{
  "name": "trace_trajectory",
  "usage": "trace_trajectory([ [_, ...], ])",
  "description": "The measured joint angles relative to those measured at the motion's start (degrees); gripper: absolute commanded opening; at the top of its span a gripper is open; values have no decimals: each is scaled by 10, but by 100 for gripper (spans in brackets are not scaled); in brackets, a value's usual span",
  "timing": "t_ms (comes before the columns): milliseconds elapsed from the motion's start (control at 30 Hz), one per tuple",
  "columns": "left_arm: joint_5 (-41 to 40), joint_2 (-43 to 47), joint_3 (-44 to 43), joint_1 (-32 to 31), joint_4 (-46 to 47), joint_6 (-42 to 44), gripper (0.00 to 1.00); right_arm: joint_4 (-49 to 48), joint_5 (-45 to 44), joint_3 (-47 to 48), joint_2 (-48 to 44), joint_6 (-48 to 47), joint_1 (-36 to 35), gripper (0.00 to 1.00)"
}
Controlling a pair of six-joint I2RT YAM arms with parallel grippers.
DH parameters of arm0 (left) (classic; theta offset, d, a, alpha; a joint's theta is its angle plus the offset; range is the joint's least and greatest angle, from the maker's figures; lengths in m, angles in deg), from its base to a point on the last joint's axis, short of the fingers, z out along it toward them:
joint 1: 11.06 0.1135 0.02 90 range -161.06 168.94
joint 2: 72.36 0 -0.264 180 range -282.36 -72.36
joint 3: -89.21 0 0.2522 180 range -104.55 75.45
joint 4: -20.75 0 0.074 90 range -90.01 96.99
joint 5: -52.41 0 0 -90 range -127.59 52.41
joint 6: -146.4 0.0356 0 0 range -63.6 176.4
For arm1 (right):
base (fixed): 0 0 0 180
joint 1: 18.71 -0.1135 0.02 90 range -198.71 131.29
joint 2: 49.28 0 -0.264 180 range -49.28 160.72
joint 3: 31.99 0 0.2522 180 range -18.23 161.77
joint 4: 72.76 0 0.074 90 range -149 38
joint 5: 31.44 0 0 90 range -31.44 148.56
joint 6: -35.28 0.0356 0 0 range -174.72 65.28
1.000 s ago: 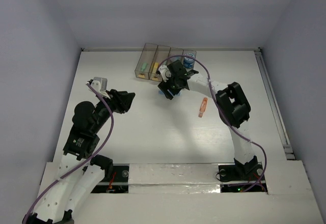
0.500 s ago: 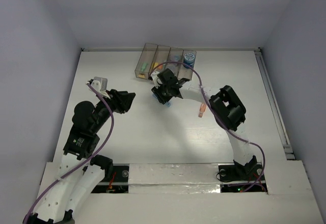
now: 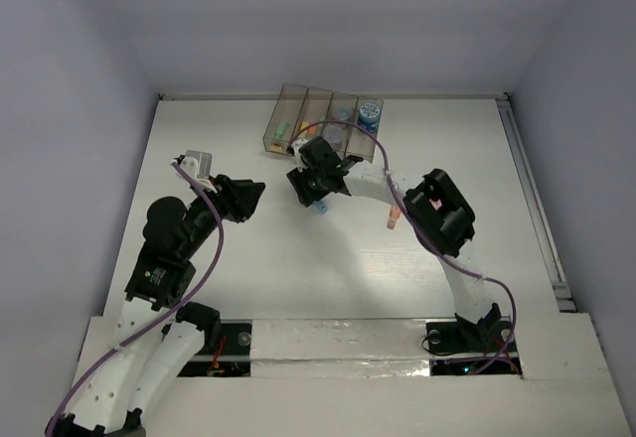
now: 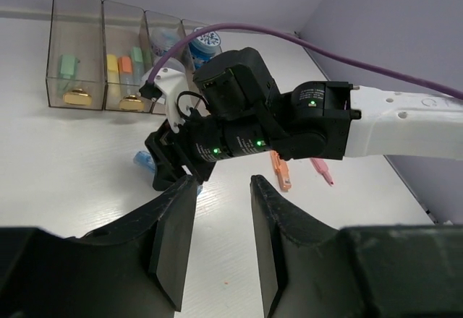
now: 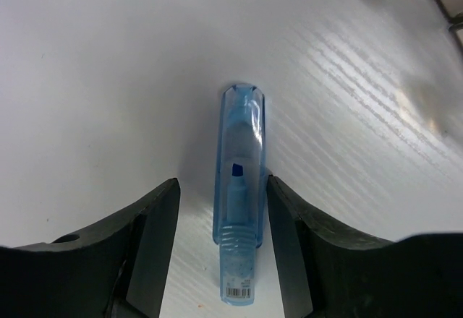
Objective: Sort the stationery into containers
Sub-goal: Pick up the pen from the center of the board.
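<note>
A blue marker [image 5: 237,209] with a clear cap lies flat on the white table, and its tip also shows in the top view [image 3: 321,207]. My right gripper [image 5: 223,182] is open and low over it, one finger on each side and the right finger close against the cap. My left gripper [image 4: 224,184] is open and empty, above the table to the left [image 3: 248,197]. An orange marker [image 4: 280,172] and a pink marker [image 4: 322,170] lie further right. The four smoky bins [image 3: 295,94] stand in a row at the back.
The bins hold a green stick [image 4: 68,65], yellow and orange sticks [image 4: 119,63] and a blue tape roll [image 3: 370,112]. My right arm [image 3: 437,204] arches over the orange marker [image 3: 394,220]. Grey walls close in the table on three sides.
My right gripper has moved left and toward the near side, down over the blue marker. The right arm's elbow has shifted left over the orange marker. The left arm has not moved.
</note>
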Motion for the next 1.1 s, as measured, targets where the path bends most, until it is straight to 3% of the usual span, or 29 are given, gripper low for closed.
trace_trajectory([
  [200,9,-6,3,0,9,-13,27,-3,-24,26,20,5,0,45],
  [333,26,-22,12,0,23,-30,24,-8,-40,31,25,6,0,23],
  [533,39,-29,60,0,59,-80,19,-22,-57,28,23,17,0,10],
  [700,45,-26,137,0,95,-125,19,-59,-64,-47,-38,47,0,7],
  [900,40,-32,197,0,134,-157,23,-134,-61,-122,-182,104,0,5],
  [1100,37,-49,233,-3,203,-172,39,-231,-47,-189,-298,160,0,5],
])
